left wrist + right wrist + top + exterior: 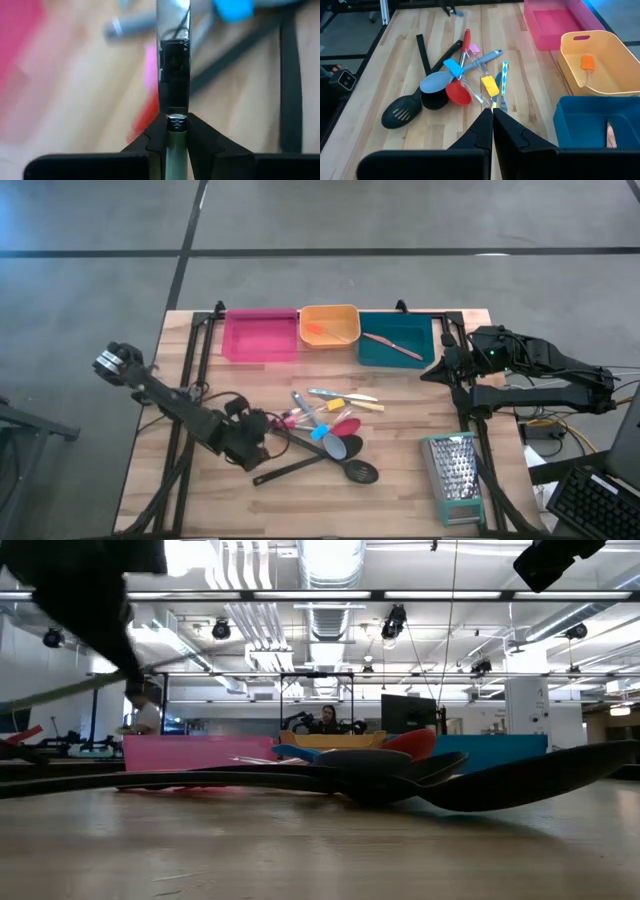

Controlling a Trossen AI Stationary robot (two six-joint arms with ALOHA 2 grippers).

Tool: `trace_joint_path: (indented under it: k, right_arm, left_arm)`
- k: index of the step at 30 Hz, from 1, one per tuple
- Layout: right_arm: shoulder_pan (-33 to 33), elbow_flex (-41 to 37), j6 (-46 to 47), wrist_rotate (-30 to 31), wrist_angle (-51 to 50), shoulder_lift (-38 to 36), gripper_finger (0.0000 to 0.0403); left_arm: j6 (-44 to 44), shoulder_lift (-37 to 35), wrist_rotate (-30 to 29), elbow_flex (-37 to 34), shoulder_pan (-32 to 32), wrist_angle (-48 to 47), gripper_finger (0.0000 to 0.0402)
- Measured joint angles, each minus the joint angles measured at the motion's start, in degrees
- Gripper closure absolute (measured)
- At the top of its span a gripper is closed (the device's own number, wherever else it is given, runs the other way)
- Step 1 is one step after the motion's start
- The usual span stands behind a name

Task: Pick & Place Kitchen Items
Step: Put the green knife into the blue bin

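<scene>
From above, the left gripper (262,430) sits at the nine o'clock edge of the heap of slim kitchen utensils (330,430) on the wooden counter (400,480), raised above the counter. The right gripper (432,370) hovers at three o'clock, beside the teal rectangular bin (395,340). An orange piece (318,332) lies in the yellow-orange bin (330,325).

At counter height, dark spoon bowls (480,780) lie flat on the counter before the yellow-orange and teal bins.

Past the left wrist, the fingers (156,142) are clamped on a slim pale green handle with a metal blade.

Past the right wrist, that gripper (492,117) has its fingers pressed together, empty, above the counter, with a black slotted spoon (402,112) and a red spoon (458,93) in the heap beyond.
</scene>
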Motion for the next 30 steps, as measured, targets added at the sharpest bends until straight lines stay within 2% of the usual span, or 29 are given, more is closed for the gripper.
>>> trace_joint_path:
  k: [4,7,10,15,19,23,27,30]
  right_arm:
    - [-0.02,0.0,0.21,0.01,0.02,0.0,0.0394]
    - [-0.02,0.0,0.26,0.01,0.11,0.0,0.0394]
    - [-0.02,0.0,0.44,-0.01,1.44,0.18,0.0394]
    - [0.0,-0.17,1.8,-0.05,8.49,1.51,0.0394]
    - [0.0,-1.57,3.62,-0.39,15.69,2.81,0.0394]
    - [0.0,-4.4,2.84,-1.42,20.51,4.34,0.0394]
    - [0.02,-9.68,1.98,-8.22,30.31,5.83,0.0394]
    - [0.02,-13.97,1.92,-13.24,40.65,7.3,0.0394]
  left_arm:
    - [10.66,-2.5,-10.94,-0.02,0.01,6.19,0.0353]
    - [21.21,-3.71,-15.92,-0.35,0.24,14.34,0.0353]
    - [31.68,-3.86,-18.44,-0.35,0.74,23.57,0.0353]
    - [46.86,-2.75,-17.88,-0.49,2.55,36.58,0.0353]
    - [54.07,-2.48,-12.11,-2.55,6.02,47.12,0.0353]
    - [60.69,-2.63,-0.96,-7.3,11.19,61.93,0.0353]
    - [63.37,-2.63,10.91,-12.05,17.13,76.14,0.0353]
    - [62.64,-2.59,19.31,-14.62,21.64,82.77,0.0353]
